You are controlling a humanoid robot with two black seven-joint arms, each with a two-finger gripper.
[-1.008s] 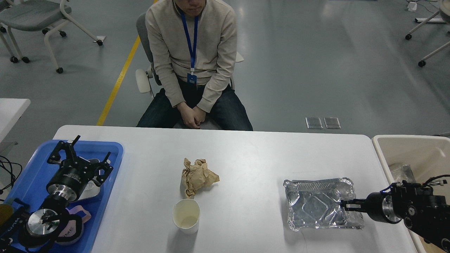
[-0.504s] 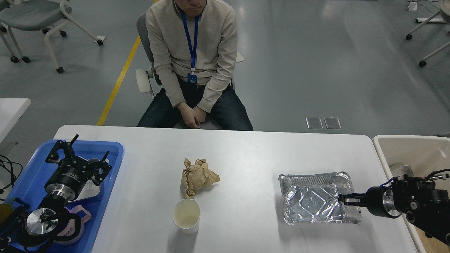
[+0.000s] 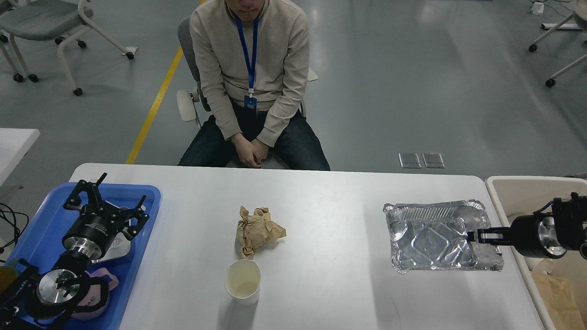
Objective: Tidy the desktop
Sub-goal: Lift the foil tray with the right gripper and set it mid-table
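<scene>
Meanwhile, a foil tray (image 3: 433,238) is gripped by the right end effector (image 3: 477,236) above the surface (image 3: 321,284); the left end effector (image 3: 106,201) is spread wide.

Cup (image 3: 242,281) just before crumpled paper (image 3: 257,230) mid-desktop (image 3: 321,197); foil tray (image 3: 440,236) right; bin (image 3: 509,192) beyond

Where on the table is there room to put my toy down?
Bare table lies between the crumpled paper and the foil tray, and along the far edge. The blue tray on the left is crowded.
</scene>
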